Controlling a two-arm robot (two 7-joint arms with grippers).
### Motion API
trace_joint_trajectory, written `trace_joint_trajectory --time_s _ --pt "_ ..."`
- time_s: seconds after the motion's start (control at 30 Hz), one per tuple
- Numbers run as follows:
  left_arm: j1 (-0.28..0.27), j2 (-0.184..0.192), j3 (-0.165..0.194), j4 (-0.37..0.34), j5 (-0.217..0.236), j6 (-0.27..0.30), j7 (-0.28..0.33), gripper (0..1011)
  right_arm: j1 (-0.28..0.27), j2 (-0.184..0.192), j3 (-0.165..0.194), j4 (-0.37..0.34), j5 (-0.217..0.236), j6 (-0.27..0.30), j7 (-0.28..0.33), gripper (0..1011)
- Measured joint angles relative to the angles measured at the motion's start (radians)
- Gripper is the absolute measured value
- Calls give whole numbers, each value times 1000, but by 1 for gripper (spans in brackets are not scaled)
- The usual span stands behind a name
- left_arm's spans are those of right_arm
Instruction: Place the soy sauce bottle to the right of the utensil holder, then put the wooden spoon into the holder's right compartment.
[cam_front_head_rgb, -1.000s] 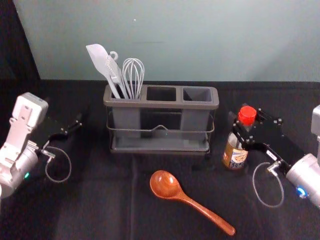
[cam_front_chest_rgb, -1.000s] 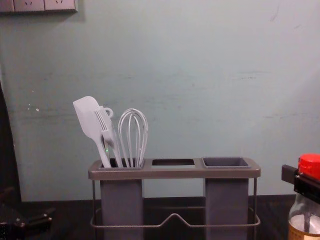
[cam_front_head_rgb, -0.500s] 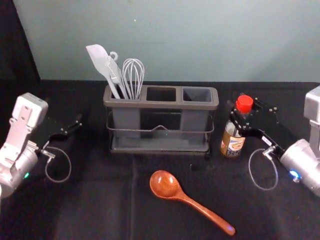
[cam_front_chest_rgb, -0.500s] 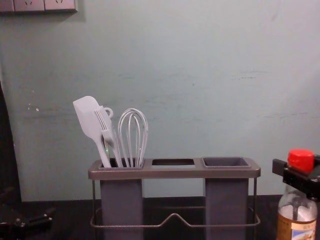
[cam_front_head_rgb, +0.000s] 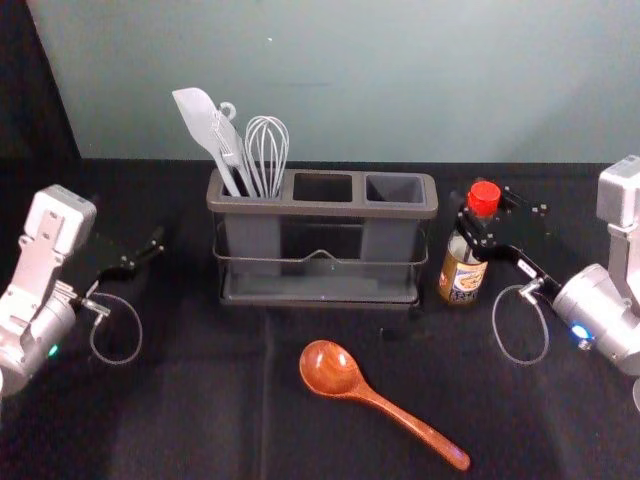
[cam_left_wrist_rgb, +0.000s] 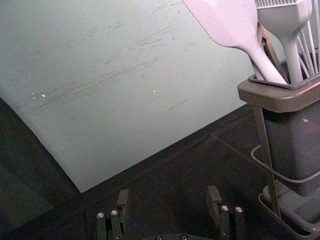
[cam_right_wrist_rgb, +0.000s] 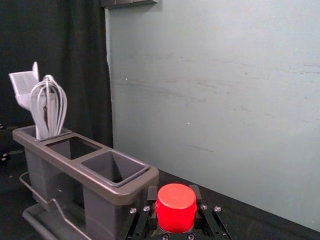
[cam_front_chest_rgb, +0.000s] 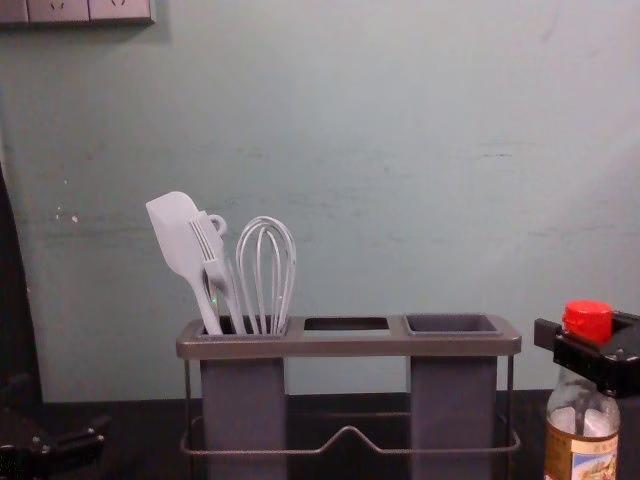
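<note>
The right tool (cam_right_wrist_rgb: 174, 194) is closed around the neck of the soy sauce bottle (cam_front_head_rgb: 463, 277), just under its red cap, holding it near-upright beside the right end of the utensil holder (cam_front_head_rgb: 260, 207); whether its base touches the desk (cam_front_head_rgb: 150, 420) I can't tell. Letting go before the base sits flat could topple it, and a finger catching the cap on withdrawal could drag it over. The left tool (cam_left_wrist_rgb: 168, 194) waits wide open and empty left of the holder, the wooden spoon (cam_front_head_rgb: 330, 368) lying in front.

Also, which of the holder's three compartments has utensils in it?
The left compartment: the spatula and the whisk stand in it, while nothing sticks out of the middle one or the right one.
</note>
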Motion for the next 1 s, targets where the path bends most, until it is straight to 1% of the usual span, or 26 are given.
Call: trace_joint_trajectory --time_s 0.33,0.57,0.6,0.67,0.73,0.77,0.83,0.87,0.93,1.0 --pt "0 0 0 0 0 0 0 1000 47 -20 -11 62 17 -16 10 380" --pt "0 0 0 0 0 0 0 1000 62 -31 -15 87 26 -30 14 392" --pt "0 0 0 0 0 0 0 1000 62 -32 -15 89 27 -29 14 435" --pt "0 0 0 0 0 0 0 1000 63 -35 -15 89 29 -23 12 468" --pt "0 0 0 0 0 0 0 1000 62 -36 -13 84 33 -17 8 554" --pt "0 0 0 0 0 0 0 1000 61 -36 -12 80 33 -15 5 575" --pt "0 0 0 0 0 0 0 1000 55 -35 -8 63 34 -13 0 653" --pt "0 0 0 0 0 0 0 1000 53 -33 -7 55 34 -11 -2 666" --pt "0 0 0 0 0 0 0 1000 49 -29 -4 36 34 -8 -6 723" --pt "0 0 0 0 0 0 0 1000 44 -25 -2 18 33 -6 -11 804"
